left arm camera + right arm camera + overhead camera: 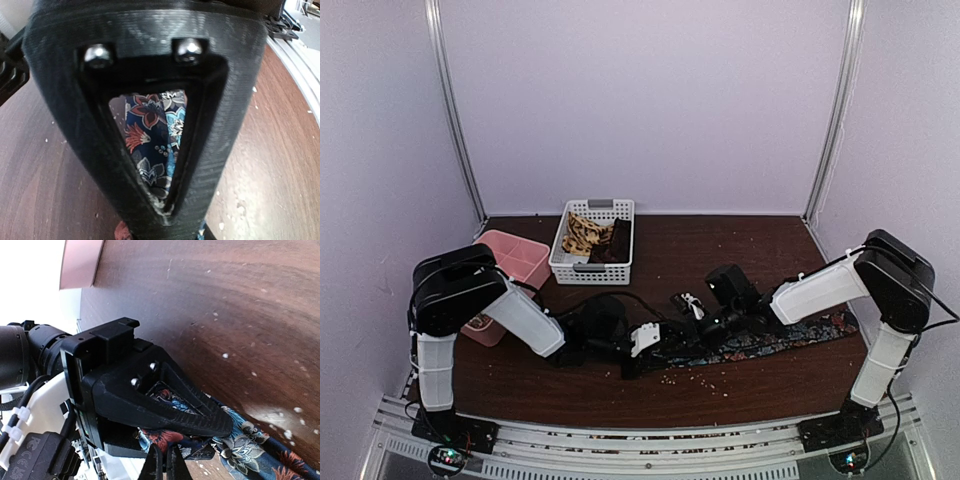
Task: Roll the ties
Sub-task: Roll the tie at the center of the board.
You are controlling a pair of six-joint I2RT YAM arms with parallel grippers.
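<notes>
Two robot arms meet over a dark wooden table (740, 250). Near the left edge sits a pink tray (515, 262). Just beside it, against the far edge, a white basket (592, 240) holds two bundled ties, a tan patterned tie (582, 233) on its left and a dark brown tie (618, 240) on its right.

Toward the near edge, left of centre, the left gripper (642, 342) reaches low over the wood. Its fingers (75, 125) are clamped around one end of the floral tie (780, 340); the blue, red and white print shows through the triangular opening in the finger and sits bunched between the two pads in the right wrist view.

Just right of it, at the table's middle, the right gripper (688, 318) comes in from the other side with its jaws fully closed — some of the floral cloth is caught between them.

From that meeting point the floral tie runs flat along the wood toward the right edge, its wide end nearest that edge. Pale crumbs (695, 378) dot the surface between the tie and the near edge.
</notes>
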